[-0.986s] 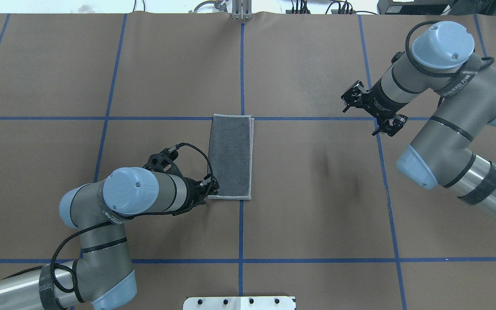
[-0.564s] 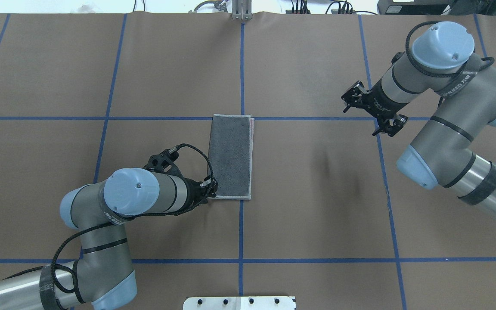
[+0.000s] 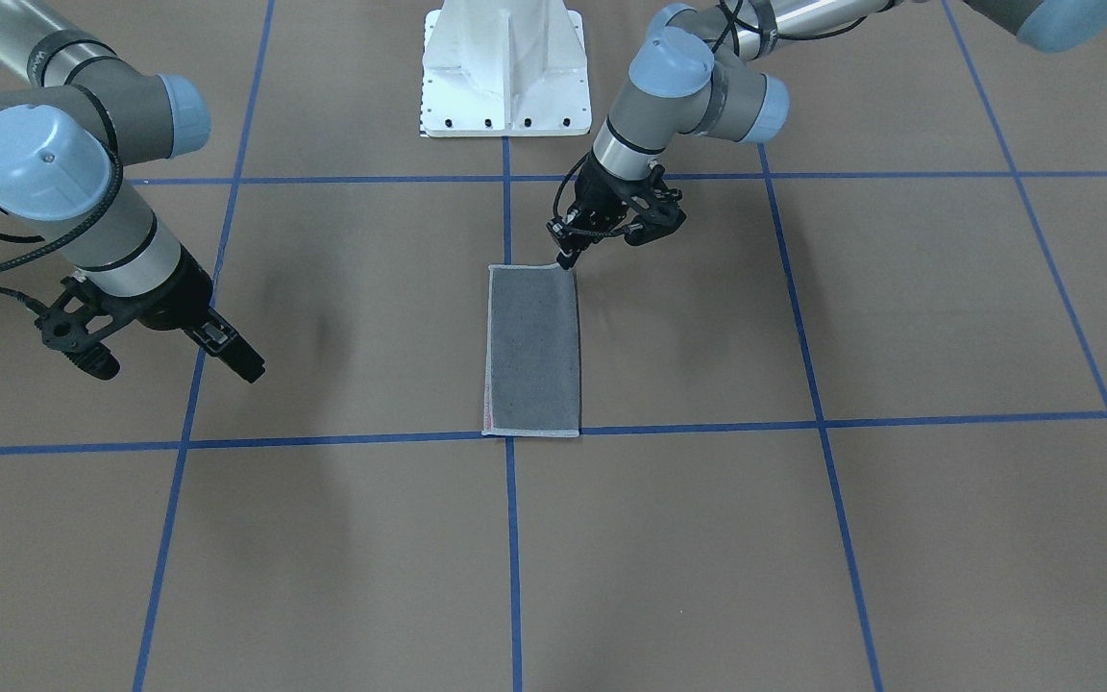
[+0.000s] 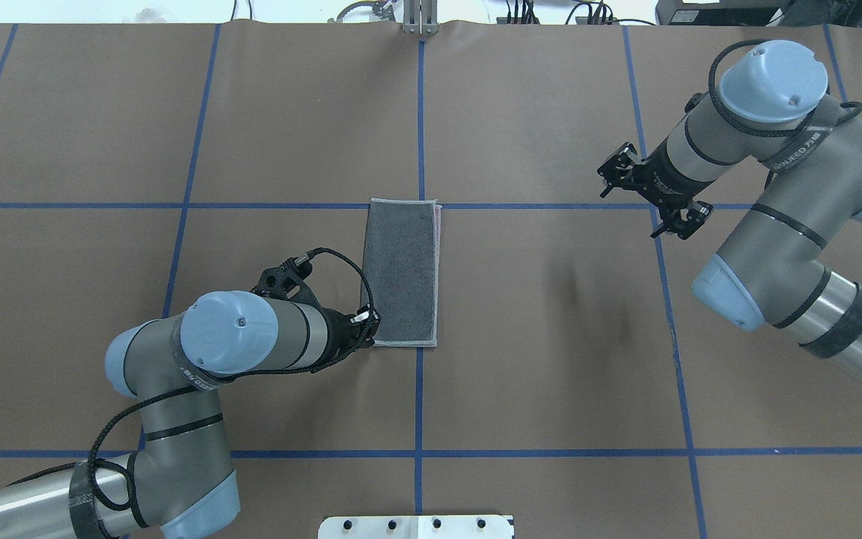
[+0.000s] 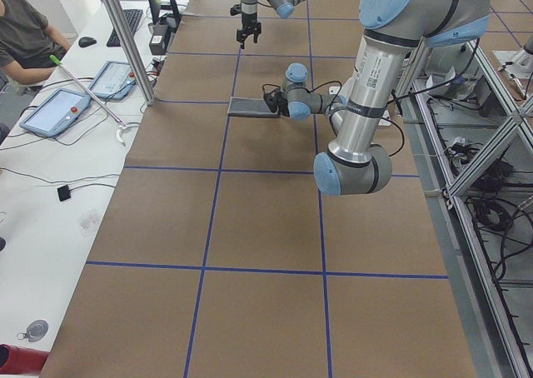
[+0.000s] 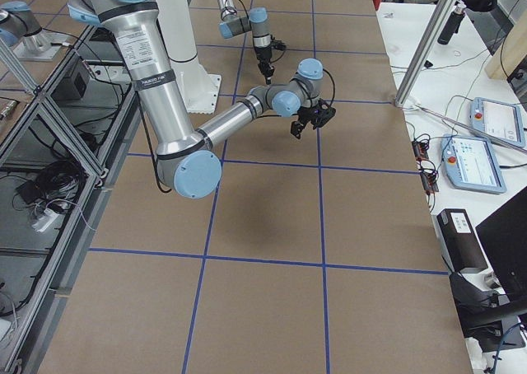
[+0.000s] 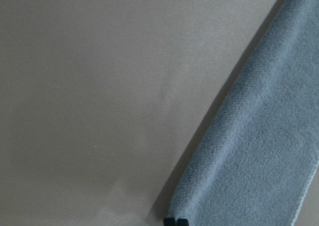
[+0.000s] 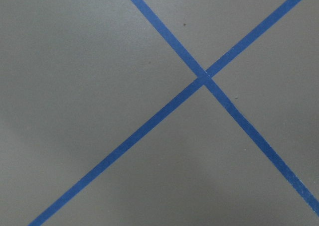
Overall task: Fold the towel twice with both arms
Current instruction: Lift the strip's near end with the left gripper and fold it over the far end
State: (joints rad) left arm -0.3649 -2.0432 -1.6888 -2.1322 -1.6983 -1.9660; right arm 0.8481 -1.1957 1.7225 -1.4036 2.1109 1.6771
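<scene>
Grey side up, the small folded terry towel (image 4: 399, 273) is laid on the brown table (image 4: 551, 374). The black left gripper (image 3: 568, 258) is set at its corner, fingers pressed together. The black right gripper (image 4: 652, 196) is held well away; it is wide open.

White print on the black strap (image 4: 801, 144) round the right arm (image 4: 783, 202), near its far blue cap, read roughly "NUEED", followed by characters too small to make out. The like strap (image 4: 188, 378) on the left arm (image 4: 169, 419) bore illegible white print. Dark lettering on each near arm's silver tube in the side views was unreadable.
</scene>
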